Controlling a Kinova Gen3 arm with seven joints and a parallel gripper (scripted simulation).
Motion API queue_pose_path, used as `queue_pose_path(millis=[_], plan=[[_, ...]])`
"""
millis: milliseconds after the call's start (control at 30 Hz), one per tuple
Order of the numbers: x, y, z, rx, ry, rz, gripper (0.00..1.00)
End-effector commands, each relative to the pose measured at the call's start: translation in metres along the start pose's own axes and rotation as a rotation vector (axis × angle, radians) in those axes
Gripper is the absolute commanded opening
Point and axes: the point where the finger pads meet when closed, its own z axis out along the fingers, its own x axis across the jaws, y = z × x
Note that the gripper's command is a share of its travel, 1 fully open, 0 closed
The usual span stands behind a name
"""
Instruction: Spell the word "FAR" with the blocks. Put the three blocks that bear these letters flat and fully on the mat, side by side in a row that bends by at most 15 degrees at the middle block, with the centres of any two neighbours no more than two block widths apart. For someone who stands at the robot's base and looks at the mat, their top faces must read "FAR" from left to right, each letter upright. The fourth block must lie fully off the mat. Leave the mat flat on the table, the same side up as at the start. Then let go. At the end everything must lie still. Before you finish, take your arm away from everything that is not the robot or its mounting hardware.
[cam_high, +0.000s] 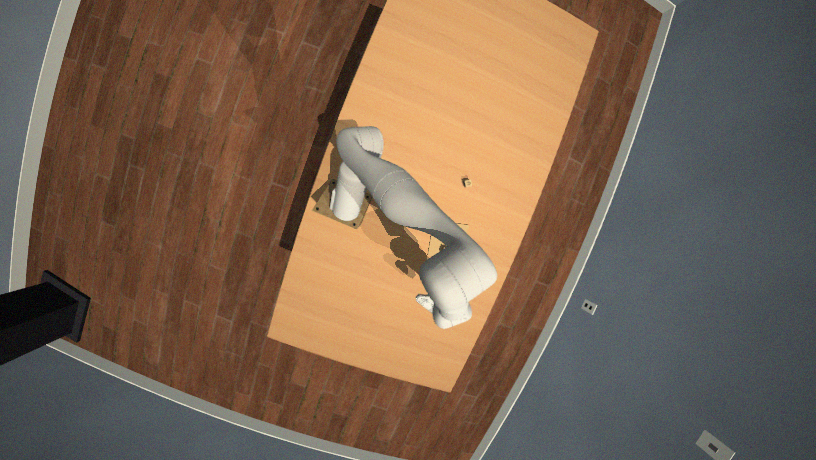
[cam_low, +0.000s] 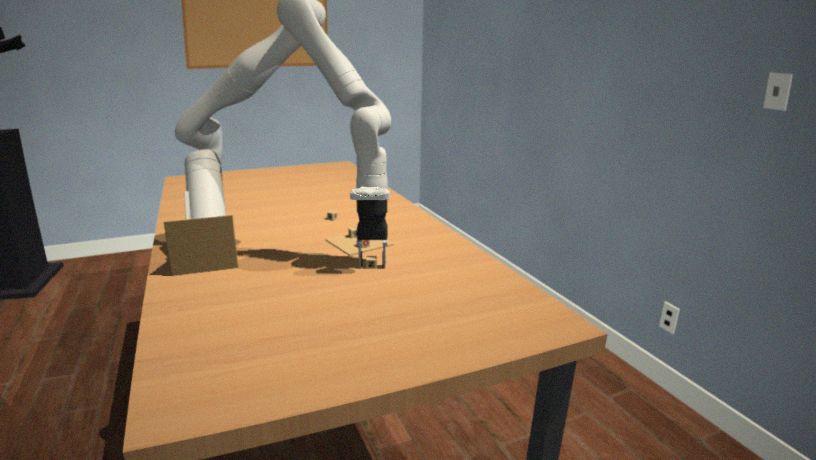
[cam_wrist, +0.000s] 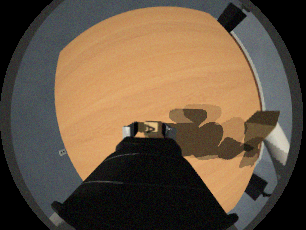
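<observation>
Holding the pincer (cam_low: 372, 266) (cam_wrist: 149, 127) low and pointing down, spread to either side of a near block (cam_low: 371, 262) (cam_wrist: 151, 128), without pinching anything. Resting under that straddle on the surface (cam_high: 485, 85) (cam_low: 342, 320) (cam_wrist: 150, 65), off the mat (cam_high: 434, 245) (cam_low: 342, 244) and to its near side; showing a dark mark on top, probably an "A" in the wrist view. Probably set this low and wide to get fingers past the sides before squeezing, so as to lift without tipping or turning. Seen on the mat in the exterior view: a pale block (cam_low: 352, 232) toward the far side, and a red-marked block (cam_low: 365, 243) partly behind the pincer, both too small to read. Lying off the mat, farther away, a far block (cam_low: 332, 216) (cam_high: 466, 182), perhaps the spare, but impossible to identify by letter from here. Still to do, by judgement: close squarely, raise clear of the mat's edge, then lower into the row with the letter upright as seen from the base. Best to leave finger room beside neighbours, for fear of nudging blocks or dragging the mat on release.
</observation>
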Motion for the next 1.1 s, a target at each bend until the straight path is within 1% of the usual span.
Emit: queue_pose_path(millis=[0,133,167,700,733,1067], plan=[[-0.0010,0.0032,0.0024,-0.004,-0.004,0.006,1.00],[-0.0010,0.0032,0.0024,-0.004,-0.004,0.006,1.00],[-0.0010,0.0032,0.0024,-0.004,-0.004,0.006,0.79],[-0.0010,0.0032,0.0024,-0.004,-0.004,0.006,0.79],[-0.0010,0.0032,0.0024,-0.004,-0.004,0.006,0.49],[-0.0010,0.0032,0.0024,-0.004,-0.004,0.006,0.49]])
